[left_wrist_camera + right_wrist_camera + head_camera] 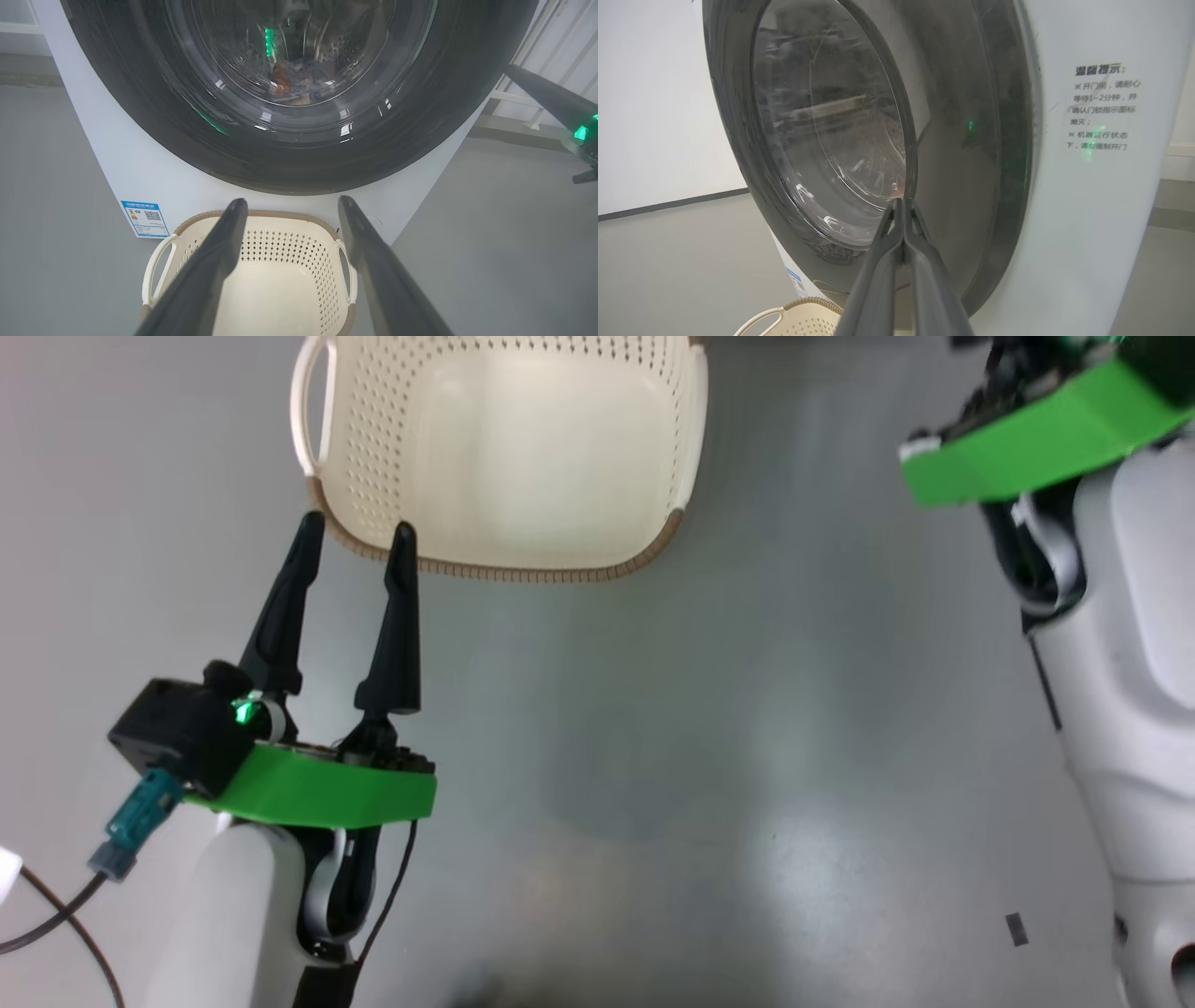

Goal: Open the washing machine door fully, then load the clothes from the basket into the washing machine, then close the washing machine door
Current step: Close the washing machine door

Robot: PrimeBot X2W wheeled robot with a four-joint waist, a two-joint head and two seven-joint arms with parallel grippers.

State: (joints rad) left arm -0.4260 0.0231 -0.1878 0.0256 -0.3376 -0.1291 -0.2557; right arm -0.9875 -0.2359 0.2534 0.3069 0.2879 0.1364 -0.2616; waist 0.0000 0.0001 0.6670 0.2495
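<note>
Left end effector [358, 527] gapes over basket [560, 457]; right end effector [902, 201] pinched before door [822, 140].

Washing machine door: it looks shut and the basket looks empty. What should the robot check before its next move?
1. Is the basket empty: ok.
2. Are the clothes inside the washing machine: ok, visible through the glass.
3. Is the washing machine door latched: cannot tell; it looks pushed to.
4. Is the right gripper free of cloth: ok, shut, tips at the door's black ring.
5. Is the left gripper free of cloth: ok, open, near the basket's rim.
</note>
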